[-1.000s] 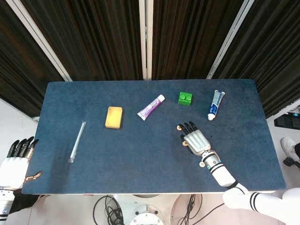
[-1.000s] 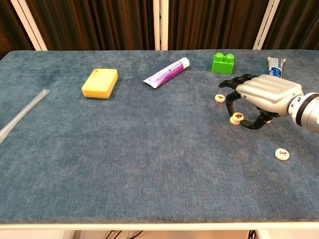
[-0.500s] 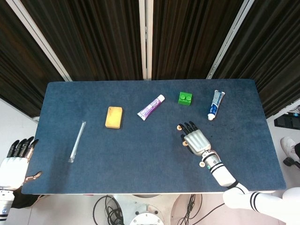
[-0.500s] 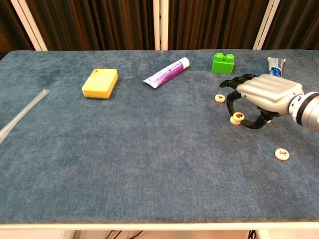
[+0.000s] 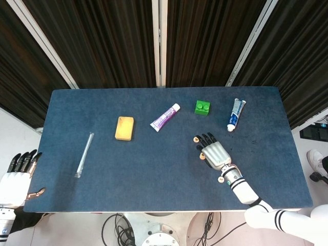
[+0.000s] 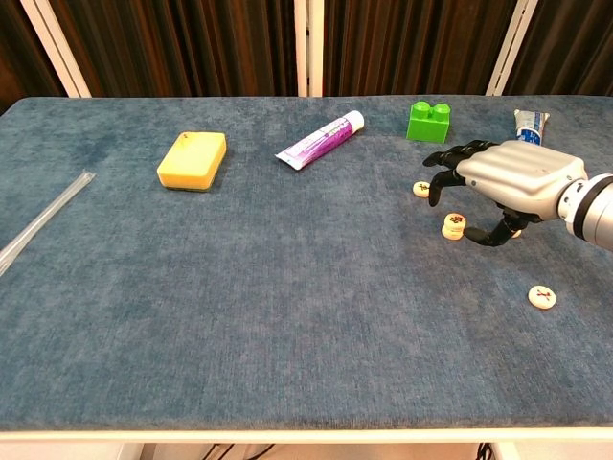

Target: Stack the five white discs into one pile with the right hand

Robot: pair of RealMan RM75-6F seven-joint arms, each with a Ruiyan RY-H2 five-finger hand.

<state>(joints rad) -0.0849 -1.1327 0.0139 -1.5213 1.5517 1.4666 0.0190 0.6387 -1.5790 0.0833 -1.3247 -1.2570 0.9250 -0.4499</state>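
In the chest view my right hand (image 6: 503, 182) hovers over the right side of the table with its fingers spread and raised, holding nothing. A white disc pile (image 6: 454, 226), thicker than one disc, lies just under the hand between fingertips and thumb, untouched. One single disc (image 6: 421, 189) sits by the fingertips, and another disc (image 6: 543, 296) lies nearer the front. The head view shows the same hand (image 5: 214, 152) with discs at its fingertips (image 5: 196, 139), beside it (image 5: 202, 157) and by the wrist (image 5: 221, 179). My left hand (image 5: 15, 177) stays off the table's left corner, fingers apart and empty.
A green brick (image 6: 429, 122) and a toothpaste tube (image 6: 530, 126) lie behind the right hand. A purple tube (image 6: 321, 140), a yellow sponge (image 6: 192, 160) and a clear stick (image 6: 43, 222) lie further left.
The right hand's fingers, earlier curled down around the disc pile, have lifted and spread. The pile stays on the table. The left hand has not moved.
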